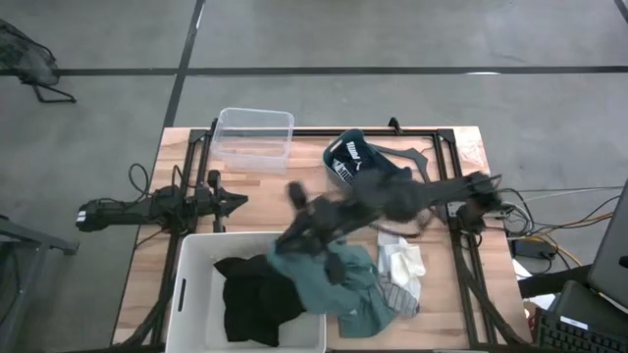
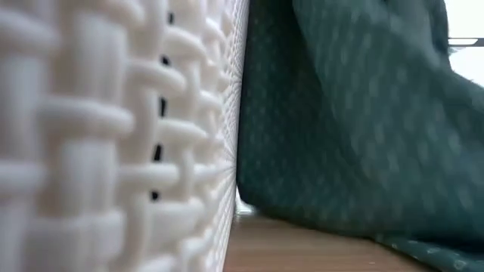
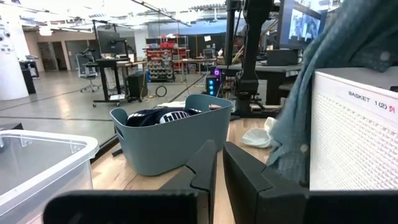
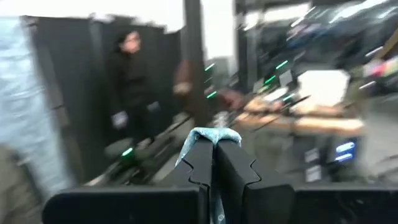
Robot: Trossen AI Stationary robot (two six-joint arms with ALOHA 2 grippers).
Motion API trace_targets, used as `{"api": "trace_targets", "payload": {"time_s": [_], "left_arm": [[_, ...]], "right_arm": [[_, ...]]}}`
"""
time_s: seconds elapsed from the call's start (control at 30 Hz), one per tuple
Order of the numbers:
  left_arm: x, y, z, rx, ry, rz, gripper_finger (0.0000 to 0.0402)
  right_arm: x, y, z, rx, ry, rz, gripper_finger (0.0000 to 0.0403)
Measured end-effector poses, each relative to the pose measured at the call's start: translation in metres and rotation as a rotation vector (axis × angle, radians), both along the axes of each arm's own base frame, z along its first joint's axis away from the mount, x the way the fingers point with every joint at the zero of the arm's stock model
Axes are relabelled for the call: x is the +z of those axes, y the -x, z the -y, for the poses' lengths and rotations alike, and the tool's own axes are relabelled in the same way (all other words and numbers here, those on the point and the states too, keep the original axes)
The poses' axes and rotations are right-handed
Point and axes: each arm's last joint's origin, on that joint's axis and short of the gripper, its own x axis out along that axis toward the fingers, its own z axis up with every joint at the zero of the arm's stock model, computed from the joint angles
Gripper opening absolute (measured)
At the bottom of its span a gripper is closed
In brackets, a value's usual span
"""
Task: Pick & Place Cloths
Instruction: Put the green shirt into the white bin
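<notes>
A teal-green cloth [image 1: 339, 279] lies draped over the right rim of the white woven basket [image 1: 191, 284] and onto the table. It also fills the right of the low view [image 2: 363, 121]. A black cloth [image 1: 255, 294] lies inside that basket. My right gripper [image 1: 294, 235], blurred, is above the basket's far right corner and shut on the teal-green cloth. My left gripper [image 1: 238, 201] is shut and empty at the table's left. A white cloth [image 1: 402, 260] and a grey striped cloth [image 1: 400, 294] lie on the table at the right. My right gripper pinches a small bunch of the teal-green cloth [image 4: 208, 135] between its two fingertips. The fingers reach in from the table's right. One layer or several, I cannot tell. The rest of the cloth trails from the gripper onto the basket's rim and the table.
A teal plastic basket [image 1: 358, 157] holding a dark cloth with white stripes [image 3: 163, 116] stands at the far middle. A clear plastic tub [image 1: 255, 137] stands at the far left. In the low view the white basket's woven wall [image 2: 113, 136] is close in front.
</notes>
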Motion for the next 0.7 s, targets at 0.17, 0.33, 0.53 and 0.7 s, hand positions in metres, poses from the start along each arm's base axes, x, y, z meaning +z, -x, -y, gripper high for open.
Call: {"api": "trace_targets", "payload": {"time_s": [0.17, 0.33, 0.53, 0.7], "left_arm": [[0.000, 0.000, 0.000, 0.000, 0.000, 0.000, 0.0035], [0.000, 0.000, 0.000, 0.000, 0.000, 0.000, 0.0035], [0.000, 0.000, 0.000, 0.000, 0.000, 0.000, 0.0035], [0.000, 0.000, 0.000, 0.000, 0.000, 0.000, 0.0035]], "right_arm": [[-0.037, -0.041, -0.016, 0.128, -0.002, -0.137, 0.0008], [-0.063, -0.059, -0.023, 0.151, -0.014, -0.275, 0.0017], [-0.062, -0.049, -0.020, 0.154, 0.041, -0.334, 0.0071], [-0.052, -0.034, -0.026, 0.173, 0.066, -0.361, 0.0135]]}}
